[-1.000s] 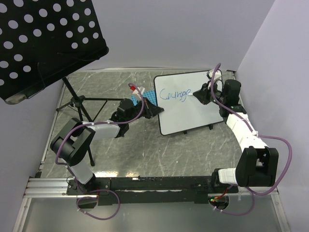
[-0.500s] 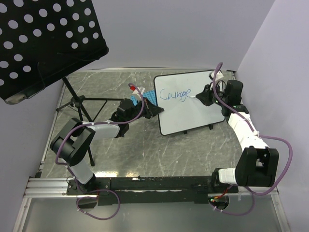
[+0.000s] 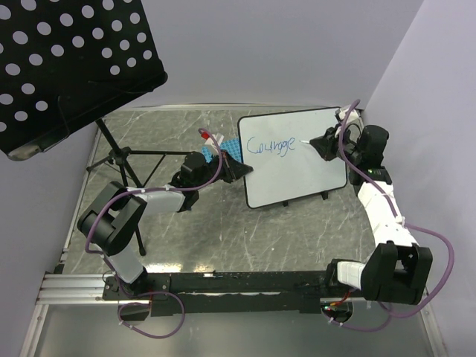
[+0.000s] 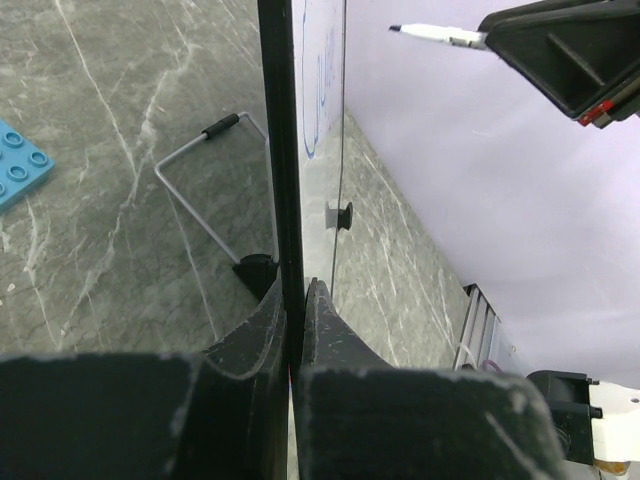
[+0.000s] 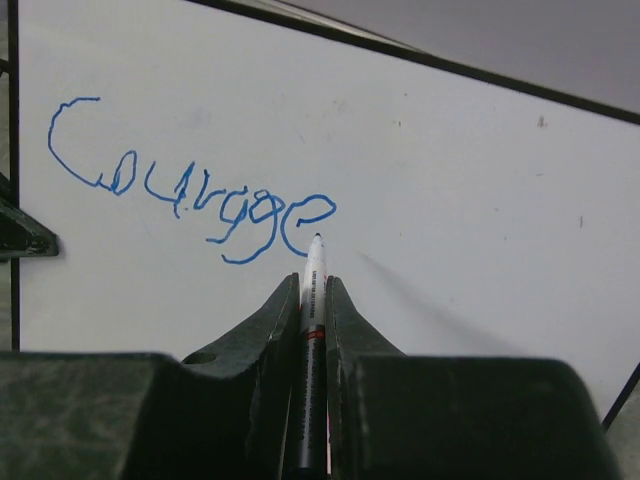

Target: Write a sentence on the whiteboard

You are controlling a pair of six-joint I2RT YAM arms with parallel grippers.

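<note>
- Whiteboard (image 3: 297, 178) stands near upright on the table (image 3: 223, 230), with its left edge pinched between the fingers of the left gripper (image 3: 239, 169).
- Left wrist view: left gripper (image 4: 293, 290) is clamped on the board's thin dark edge (image 4: 280, 150), which runs straight up and away from the fingertips. The writing face lies to the right of the fingers.
- A wire foot (image 4: 210, 175) of the board rests on the table just ahead and left of the left fingers. A blue studded plate (image 4: 15, 165) lies further left.
- Right gripper (image 3: 321, 143) sits in front of the board's face, near its upper right part, closed on a white marker (image 3: 309, 142).
- Right wrist view: the fingers of the right gripper (image 5: 313, 290) are tight on the marker (image 5: 314, 262), which pokes out straight ahead of them.
- Sentence (image 5: 200, 190), in blue cursive, reads "Courage". It lies ahead and left of the marker tip, and its last "e" is just beside the tip.
- From the left wrist, the marker (image 4: 440, 36) tip appears to stand off the board face with a gap between.
- A black perforated stand (image 3: 67, 67) sits close to the left arm.
</note>
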